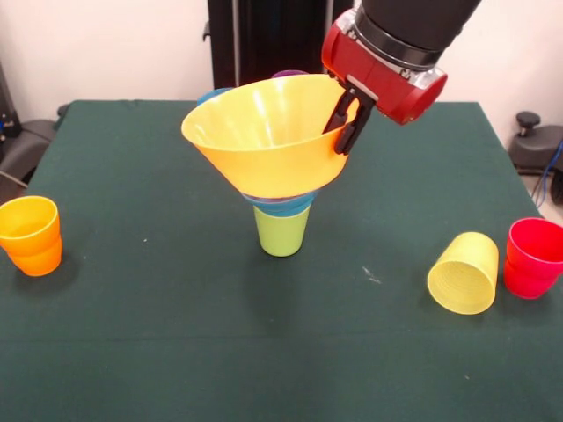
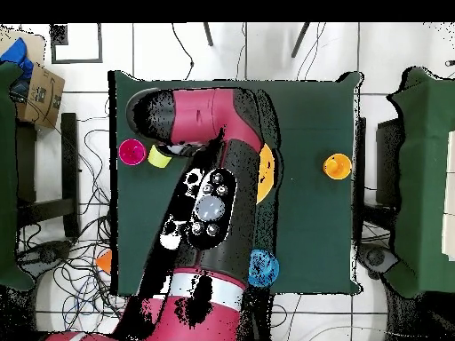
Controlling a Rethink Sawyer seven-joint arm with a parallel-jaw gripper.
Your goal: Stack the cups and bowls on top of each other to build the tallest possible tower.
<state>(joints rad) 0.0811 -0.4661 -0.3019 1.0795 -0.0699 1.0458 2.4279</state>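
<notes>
The tower stands mid-table: an upright lime green cup (image 1: 281, 232), a small blue bowl (image 1: 280, 205) in its mouth, and a large yellow-orange bowl (image 1: 264, 132) held just above them, tilted toward the camera. My gripper (image 1: 346, 130) is shut on this bowl's right rim, one finger inside and one outside. In the overhead view my arm (image 2: 213, 200) hides the tower and all but a sliver of the yellow-orange bowl (image 2: 266, 173). An orange cup (image 1: 32, 236) stands far left. A yellow cup (image 1: 464, 272) lies on its side beside an upright red cup (image 1: 533, 258) at the right.
A second blue bowl (image 1: 211, 94) and a purple piece (image 1: 290, 75) peek out behind the tower, at the table's far side. Overhead, the blue bowl (image 2: 263, 267), the red cup (image 2: 131, 152), the yellow cup (image 2: 160, 156) and the orange cup (image 2: 337, 166) show.
</notes>
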